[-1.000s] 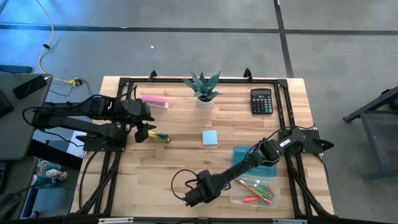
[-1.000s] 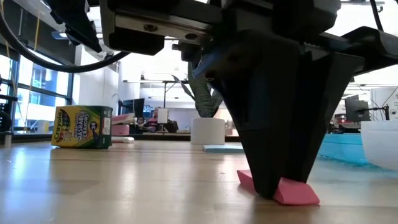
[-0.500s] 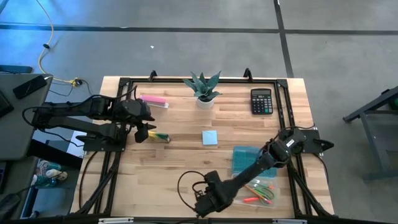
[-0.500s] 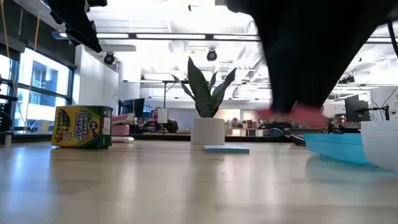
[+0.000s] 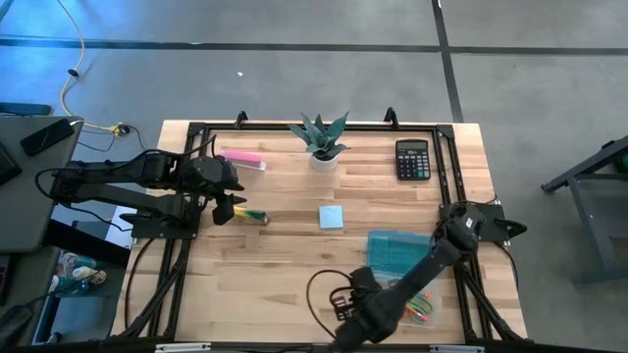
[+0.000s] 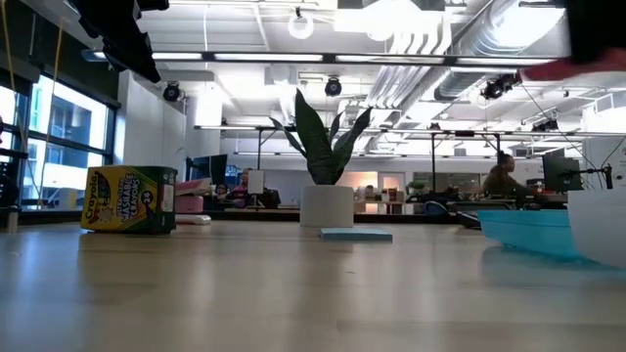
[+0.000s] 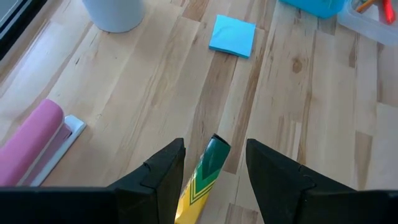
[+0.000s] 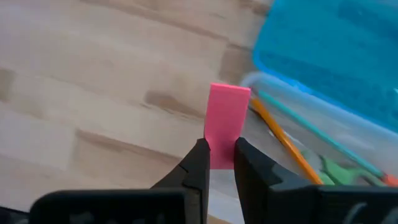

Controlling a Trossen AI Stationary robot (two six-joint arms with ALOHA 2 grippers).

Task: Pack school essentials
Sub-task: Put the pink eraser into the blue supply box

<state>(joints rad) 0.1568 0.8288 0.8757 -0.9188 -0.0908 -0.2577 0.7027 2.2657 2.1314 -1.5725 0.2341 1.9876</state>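
Note:
My right gripper (image 5: 351,316) hangs over the table's near edge, shut on a small pink eraser-like block (image 8: 227,115). Just to its right stands a clear box (image 5: 420,312) holding orange-red pens (image 8: 283,140) and green-handled scissors (image 8: 336,169). A blue lid (image 5: 395,251) lies flat beyond the box. The light blue notepad (image 5: 331,217) lies flat mid-table. My left gripper (image 7: 214,163) is open at the table's left, its fingers well above a yellow-green crayon box (image 7: 202,180) without touching it. My right gripper pinches the pink block's lower end (image 8: 222,144) between its two fingers (image 8: 198,163). The block sticks out past the fingertips, in line with the fingers. It is lifted clear of the table; the low view shows it high up as a pink blur (image 6: 553,68).
A potted plant (image 5: 321,139) and a black calculator (image 5: 413,159) stand near the far edge, and a pink bar (image 5: 243,157) lies at far left. Bare wood lies between the notepad and the near edge. A person shows in the room behind (image 6: 501,176).
My right gripper, shut on the pink block, has lifted it off the table and carried it up and toward the table's right, along the near edge toward the clear box. The left arm has kept still.

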